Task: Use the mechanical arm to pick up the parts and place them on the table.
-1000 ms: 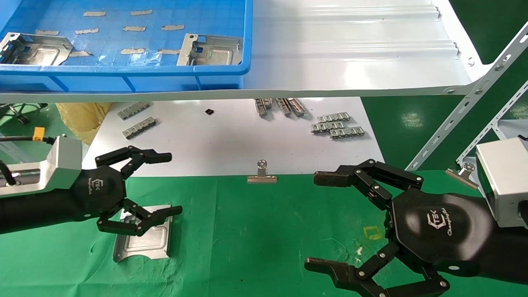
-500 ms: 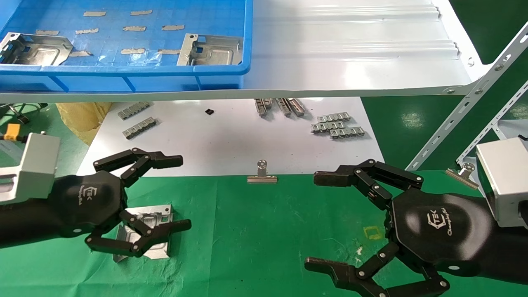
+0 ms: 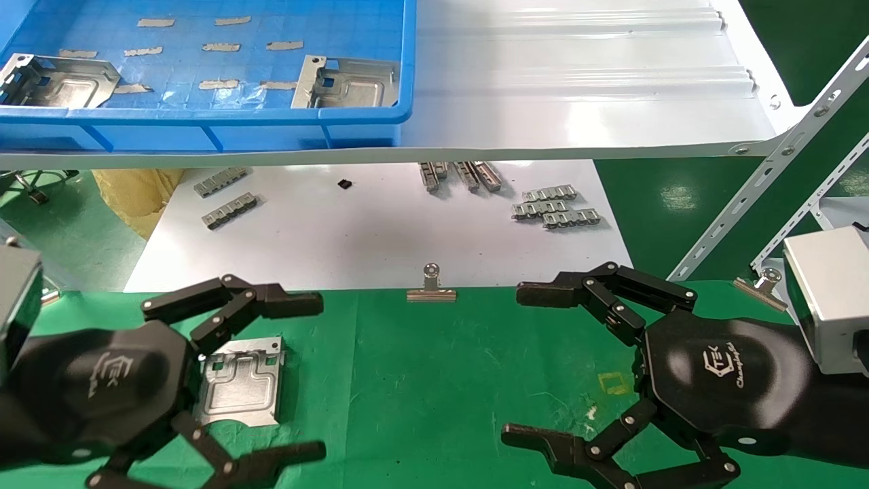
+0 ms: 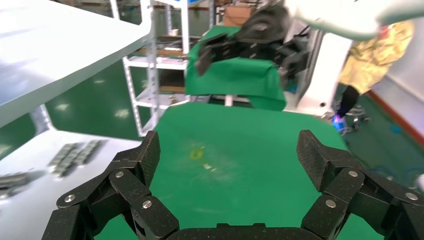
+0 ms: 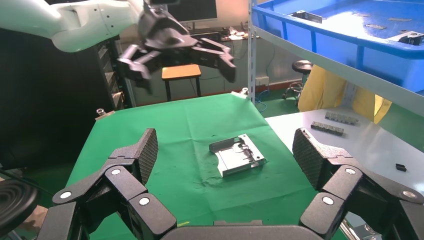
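Note:
One silvery stamped part (image 3: 237, 382) lies flat on the green cloth table (image 3: 441, 380), at the left; it also shows in the right wrist view (image 5: 237, 155). My left gripper (image 3: 320, 377) is open and empty, with its fingers spread either side of the part and its black housing over the part's left edge. Its wrist view shows the open left gripper (image 4: 230, 155) over bare green cloth. My right gripper (image 3: 512, 363) is open and empty over the cloth at the right, and it also shows in the right wrist view (image 5: 226, 149). Two more parts, one at the left (image 3: 64, 81) and one at the right (image 3: 346, 81), lie in the blue bin.
The blue bin (image 3: 204, 129) sits on a glossy white ribbed shelf (image 3: 577, 81) overhanging the work. Beneath it a white board (image 3: 380, 224) carries small slotted strips (image 3: 553, 207). A binder clip (image 3: 430, 288) grips the cloth's far edge. A slanted shelf bracket (image 3: 767, 190) stands at the right.
My left gripper has risen and shifted, its fingers still spread wide. The part now lies mostly uncovered on the cloth. The right arm has not moved.

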### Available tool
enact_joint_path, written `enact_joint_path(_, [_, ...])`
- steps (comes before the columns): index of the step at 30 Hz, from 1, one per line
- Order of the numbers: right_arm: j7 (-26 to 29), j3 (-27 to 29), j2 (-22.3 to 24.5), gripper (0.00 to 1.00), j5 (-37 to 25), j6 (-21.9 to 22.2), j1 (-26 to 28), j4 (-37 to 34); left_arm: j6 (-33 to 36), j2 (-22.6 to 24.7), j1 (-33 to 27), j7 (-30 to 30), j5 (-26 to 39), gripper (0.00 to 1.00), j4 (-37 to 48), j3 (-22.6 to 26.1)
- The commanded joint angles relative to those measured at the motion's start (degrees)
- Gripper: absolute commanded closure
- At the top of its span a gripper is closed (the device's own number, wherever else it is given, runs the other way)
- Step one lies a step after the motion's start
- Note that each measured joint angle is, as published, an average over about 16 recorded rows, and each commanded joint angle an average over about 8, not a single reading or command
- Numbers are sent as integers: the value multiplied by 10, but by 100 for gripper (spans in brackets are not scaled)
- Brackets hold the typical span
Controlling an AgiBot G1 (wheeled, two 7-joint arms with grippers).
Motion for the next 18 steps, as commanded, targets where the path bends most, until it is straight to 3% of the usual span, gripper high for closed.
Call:
enact_joint_path(1, [0, 0, 0, 0, 0, 0, 0, 0, -1, -4, 11, -15, -6, 0, -22, -9])
enact_joint_path(18, [0, 0, 0, 0, 0, 0, 0, 0, -2, -4, 11, -15, -7, 0, -21, -9])
